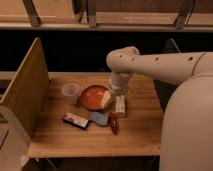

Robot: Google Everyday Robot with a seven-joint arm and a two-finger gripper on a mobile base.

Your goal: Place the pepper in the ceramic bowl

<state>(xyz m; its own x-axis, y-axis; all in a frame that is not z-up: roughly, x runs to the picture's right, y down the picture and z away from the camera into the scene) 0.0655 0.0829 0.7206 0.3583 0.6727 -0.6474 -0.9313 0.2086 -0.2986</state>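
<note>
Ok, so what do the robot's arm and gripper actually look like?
The arm is smooth, cream-white and thick, built of rounded tubular segments with a bulbous elbow. A row of small dark dots runs along its upper link. No loose cables show. The gripper, pale yellowish, sits at the right rim of the ceramic bowl.

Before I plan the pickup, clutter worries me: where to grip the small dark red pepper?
Probably across its middle, from above: the small dark red pepper lies flat, a blue flat item beside it. The gripper hangs over the right of the orange-red bowl.
</note>
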